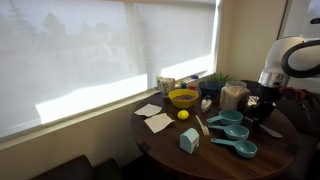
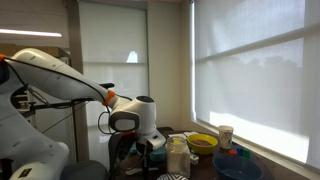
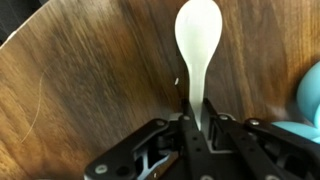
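In the wrist view the gripper (image 3: 193, 125) is opening its two fingers around the thin handle of a white spoon (image 3: 197, 45), letting it go. The spoon is pointing away from the wrist, its oval bowl lying toward the far edge of that view. It is hovering over or resting on the wooden table (image 3: 90, 90); which of the two cannot be told. A teal object (image 3: 311, 95) is peeking in at the right edge, just beside the fingers.

In an exterior view the arm (image 1: 296, 55) is entering from the right. Its white upper link is sitting high and its dark wrist is pointing straight down, with the gripper (image 1: 263, 106) low over the right part of the round table (image 1: 215, 162). The spoon itself can be made out there. On the near side of the table a small blue house-shaped piece (image 1: 189, 141) is standing, with three teal measuring cups (image 1: 233, 131) lying to its right, near the gripper. Farther back, two white napkins (image 1: 157, 122) and a lemon (image 1: 183, 115) are lying on the left. Behind them a yellow bowl (image 1: 183, 98) is sitting, and a jar (image 1: 234, 95) is standing to its right, close to the wrist.

In an exterior view the arm (image 2: 60, 82) is stretching rightward from the left and bending down at a rounded joint, with the wrist hanging toward the table.
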{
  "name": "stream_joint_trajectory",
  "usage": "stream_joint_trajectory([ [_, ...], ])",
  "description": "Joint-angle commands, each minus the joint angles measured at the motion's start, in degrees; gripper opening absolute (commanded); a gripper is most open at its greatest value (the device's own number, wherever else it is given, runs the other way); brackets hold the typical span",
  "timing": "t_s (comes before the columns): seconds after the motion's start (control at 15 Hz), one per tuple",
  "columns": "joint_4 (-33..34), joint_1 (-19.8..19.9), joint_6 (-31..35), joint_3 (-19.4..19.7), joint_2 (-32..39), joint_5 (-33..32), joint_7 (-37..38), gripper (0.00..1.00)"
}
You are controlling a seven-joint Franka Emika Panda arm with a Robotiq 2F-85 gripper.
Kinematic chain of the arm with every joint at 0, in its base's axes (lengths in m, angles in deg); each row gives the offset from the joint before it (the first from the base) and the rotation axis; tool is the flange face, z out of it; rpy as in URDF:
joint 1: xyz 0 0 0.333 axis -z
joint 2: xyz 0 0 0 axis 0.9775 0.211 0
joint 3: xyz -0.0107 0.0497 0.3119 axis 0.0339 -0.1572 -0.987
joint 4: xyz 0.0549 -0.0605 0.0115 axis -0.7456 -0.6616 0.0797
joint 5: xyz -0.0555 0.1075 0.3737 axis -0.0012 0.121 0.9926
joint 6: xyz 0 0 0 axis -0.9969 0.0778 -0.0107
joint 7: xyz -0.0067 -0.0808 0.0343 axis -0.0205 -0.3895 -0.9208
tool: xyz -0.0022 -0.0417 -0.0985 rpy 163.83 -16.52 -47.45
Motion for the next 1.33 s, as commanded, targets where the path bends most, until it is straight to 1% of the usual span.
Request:
stream_joint_trajectory([
  [0.0,0.0,0.5,-1.2,-0.6,-1.8,-2.6,1.7,0.44],
  [0.2,0.3,2.1,-4.3,-1.9,-6.3,-8.1,3.1,0.64],
  [0.27,0.4,2.3,-5.4,-1.9,-7.9,-9.4,3.3,0.73],
  [0.4,0.6,2.7,-8.1,-2.2,-12.4,-11.8,2.9,0.87],
  [0.47,-1.4,2.7,-8.8,-2.2,-16.4,-12.8,2.2,0.93],
  [0.53,-1.2,2.7,-10.3,-2.2,-19.2,-13.8,1.6,0.98],
  [0.6,0.6,2.7,-12.1,-2.3,-20.5,-14.9,1.6,1.0],
  [0.67,0.5,2.8,-13.3,-2.3,-23.8,-15.6,1.4,1.0],
  [0.8,0.9,3.0,-14.3,-1.8,-29.1,-16.3,1.5,1.0],
  [0.93,2.2,3.9,-14.0,-1.7,-32.4,-16.7,2.4,1.0],
  [1.07,3.3,4.1,-13.0,-1.3,-34.5,-15.8,2.6,1.0],
  [1.27,4.4,4.4,-12.2,-1.9,-35.8,-15.3,3.5,1.0],
])
